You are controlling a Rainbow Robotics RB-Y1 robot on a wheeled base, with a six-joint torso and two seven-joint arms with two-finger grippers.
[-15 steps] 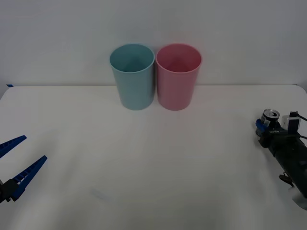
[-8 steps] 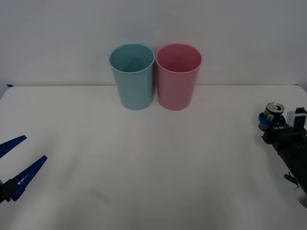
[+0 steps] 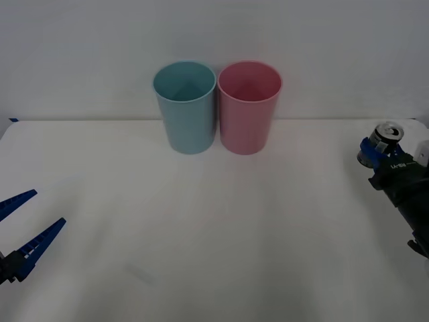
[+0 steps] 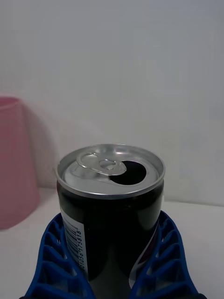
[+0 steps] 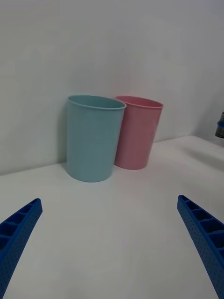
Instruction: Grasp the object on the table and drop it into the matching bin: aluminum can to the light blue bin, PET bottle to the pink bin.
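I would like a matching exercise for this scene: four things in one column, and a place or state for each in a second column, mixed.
Things:
1. aluminum can
2. light blue bin
3. pink bin
4. left tool

Places or states:
A. open, raised at the table's left edge
B. held in the right tool, off the table
C. at the back, robot's right of its twin
D. at the back, robot's left of its twin

Pairs: 1-B, 2-D, 3-C, 4-A
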